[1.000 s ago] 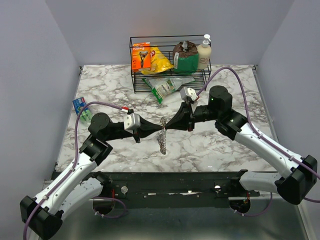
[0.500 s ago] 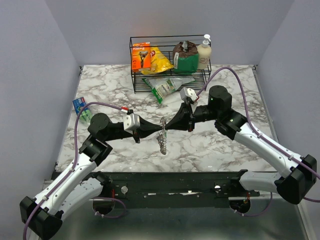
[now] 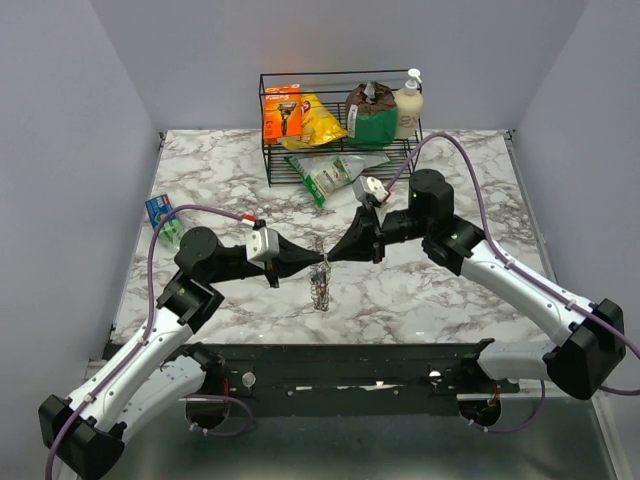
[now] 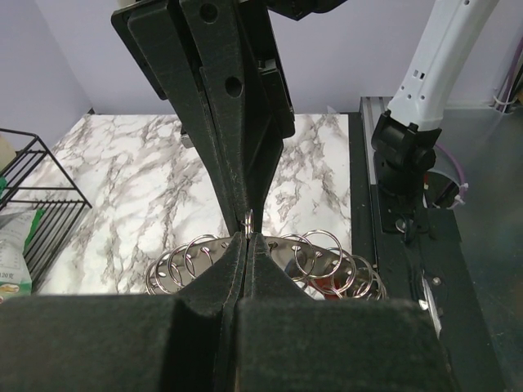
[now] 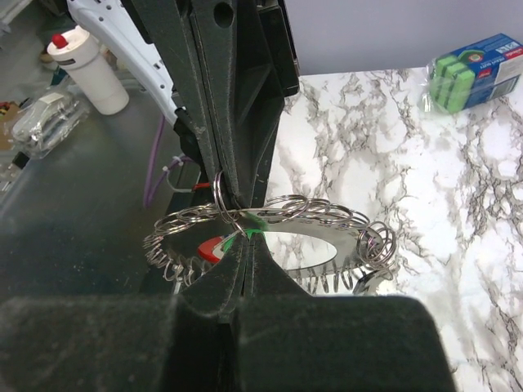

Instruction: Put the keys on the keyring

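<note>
The keyring (image 3: 320, 285) is a flat silver ring fringed with many small silver split rings; it hangs under both grippers over the table's middle. My left gripper (image 3: 316, 263) and right gripper (image 3: 329, 257) meet tip to tip. In the left wrist view the left gripper (image 4: 247, 238) is shut, with one small split ring (image 4: 247, 219) sticking out of its tips above the keyring (image 4: 327, 249). In the right wrist view the right gripper (image 5: 245, 243) is shut on the keyring's rim (image 5: 359, 224), beside a green key head (image 5: 255, 233) and a red piece (image 5: 209, 250). The key blades are hidden.
A black wire basket (image 3: 268, 130) with packets and a bottle stands at the back. A green-and-white bag (image 3: 335, 170) lies in front of it. A blue pack of green sponges (image 3: 163, 215) lies at the left edge and also shows in the right wrist view (image 5: 474, 69).
The right arm has shifted a little left and back. The keyring has swung and now hangs more bunched under the tips. Both grippers stay shut.
</note>
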